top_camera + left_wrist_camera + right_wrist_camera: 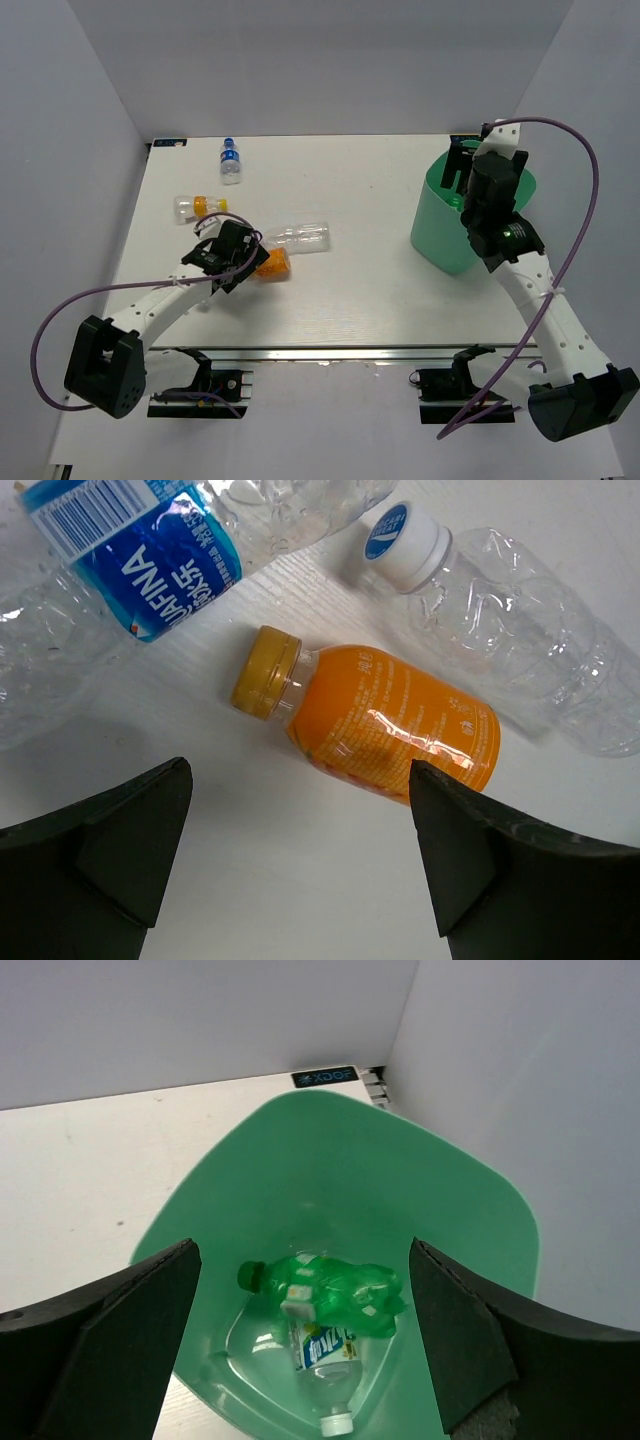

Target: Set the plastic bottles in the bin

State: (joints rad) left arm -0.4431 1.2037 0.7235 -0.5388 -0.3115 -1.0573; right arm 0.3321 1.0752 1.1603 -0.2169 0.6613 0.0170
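Note:
My left gripper [248, 266] is open and empty, low over the table. In the left wrist view [300, 772] an orange bottle [390, 723] lies on its side just ahead of the fingertips, apart from them. A crushed blue-labelled bottle [160, 570] and a plain clear bottle [510, 640] lie beyond it. The top view shows the orange bottle [273, 265] and the plain clear bottle [300, 238]. My right gripper [458, 170] is open and empty over the mint-green bin [440, 230]. Inside the bin [470, 1190] lie a green bottle [340, 1290] and a clear labelled bottle [325, 1360].
A blue-labelled bottle [231, 161] lies near the table's far left edge. A clear bottle with an orange band [198, 206] lies to the left, behind my left gripper. Grey walls close in the table on the left, back and right.

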